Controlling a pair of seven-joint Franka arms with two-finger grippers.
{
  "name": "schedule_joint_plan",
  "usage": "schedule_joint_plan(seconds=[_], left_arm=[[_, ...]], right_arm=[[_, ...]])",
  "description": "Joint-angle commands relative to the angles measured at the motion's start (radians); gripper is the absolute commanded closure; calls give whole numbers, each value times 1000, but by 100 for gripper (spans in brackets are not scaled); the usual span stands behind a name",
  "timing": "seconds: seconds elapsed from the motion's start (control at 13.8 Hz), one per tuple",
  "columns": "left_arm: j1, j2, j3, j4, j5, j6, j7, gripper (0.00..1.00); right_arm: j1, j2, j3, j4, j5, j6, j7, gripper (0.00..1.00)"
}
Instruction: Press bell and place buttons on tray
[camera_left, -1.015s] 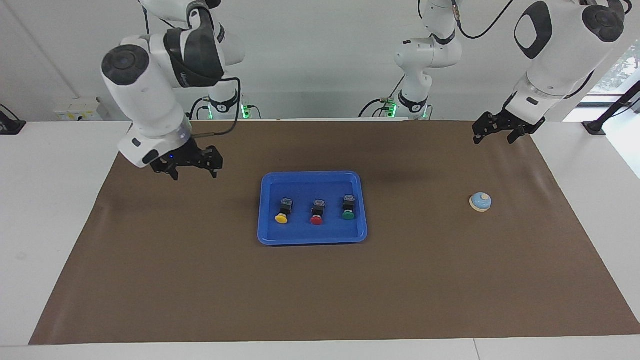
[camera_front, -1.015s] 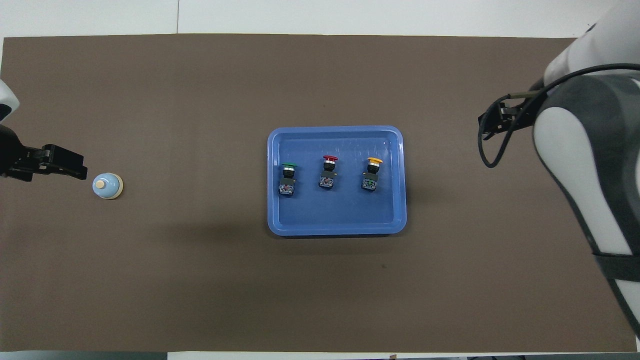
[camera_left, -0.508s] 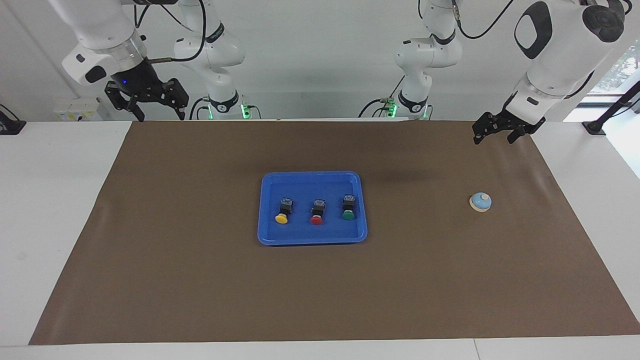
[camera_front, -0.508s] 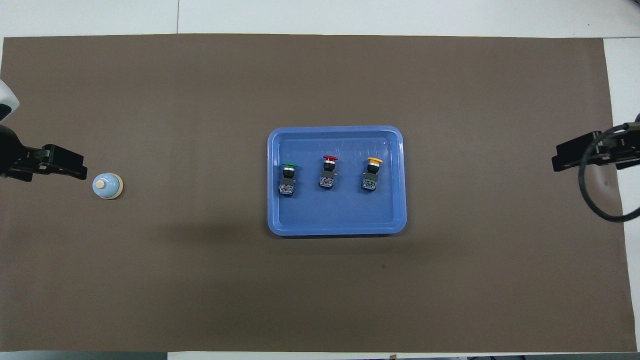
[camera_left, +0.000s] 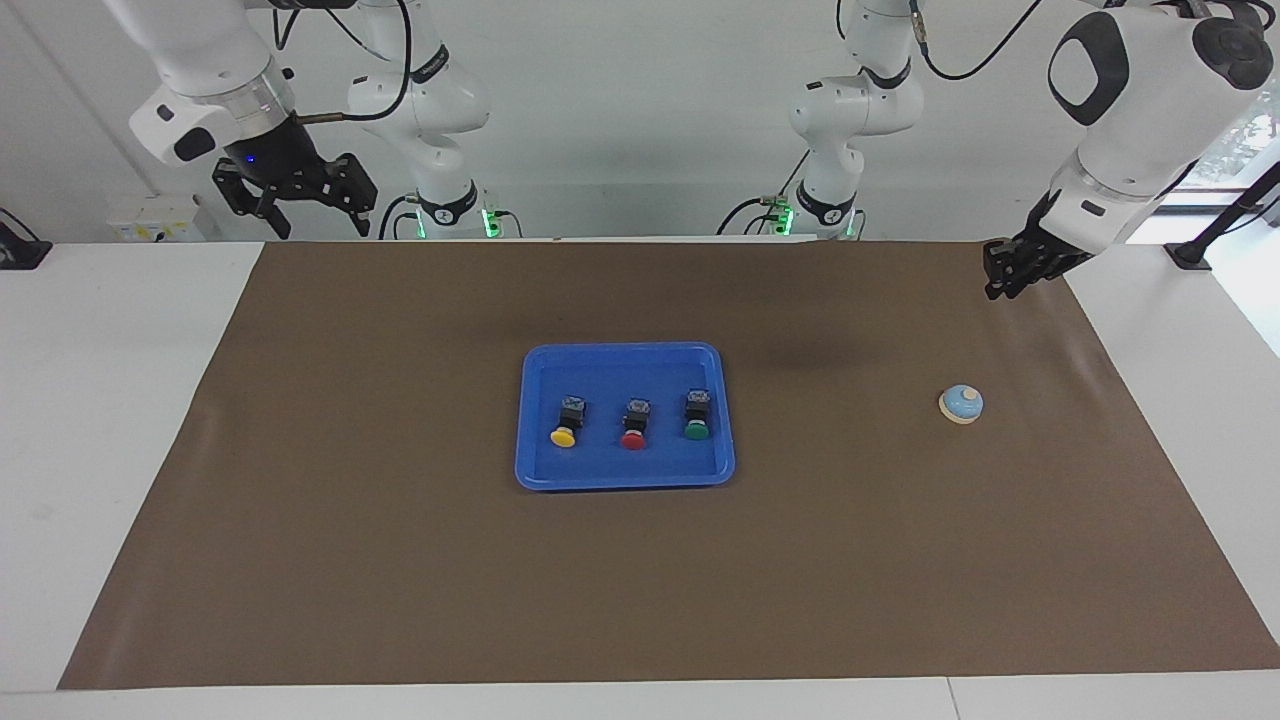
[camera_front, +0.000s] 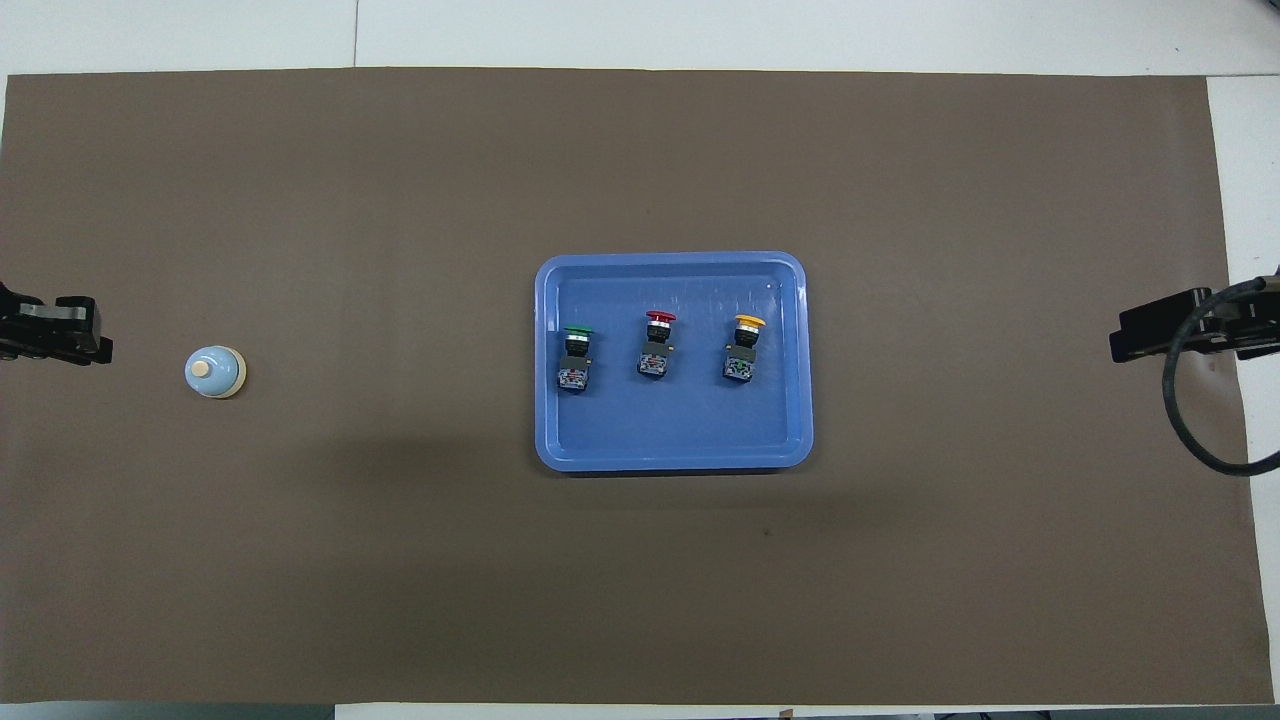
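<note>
The blue tray (camera_left: 603, 466) lies in the middle of the brown mat, also in the overhead view (camera_front: 672, 432). In it stand the yellow button (camera_left: 563, 437), the red button (camera_left: 633, 440) and the green button (camera_left: 697, 431) in a row. The light blue bell (camera_left: 961, 403) sits on the mat toward the left arm's end, also in the overhead view (camera_front: 214, 371). My left gripper (camera_left: 1003, 288) hangs over the mat's edge at that end, apart from the bell. My right gripper (camera_left: 322, 228) is open and empty, raised over the mat's edge at the right arm's end.
The brown mat (camera_left: 400, 560) covers most of the white table (camera_left: 110, 400). The two arm bases (camera_left: 445, 205) stand at the table's edge by the robots. A black cable (camera_front: 1190, 420) loops below the right gripper in the overhead view.
The right gripper rose from over the mat beside the tray and withdrew to the mat's edge at the right arm's end. The left gripper closed most of the way.
</note>
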Motion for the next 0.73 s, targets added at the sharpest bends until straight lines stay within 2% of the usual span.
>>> schedule_joint_plan(seconds=[0.0,0.22,0.51,0.65], left_arm=[[13,-34,-2,-136,10,112,2,100],[34,-11,-2,-244,14,253,2,100],[84,66,-3,-348,68,465,73,100],[99,69,-3,-393,68,561,79,100]], right_arm=[[-27,-23,13,-31,-3,25,-41,0],[-26,-21,16,-27,-9,23,-43,0],[-26,-24,16,-30,-6,23,-30,0],[-27,-29,16,-30,-6,3,-35,0]])
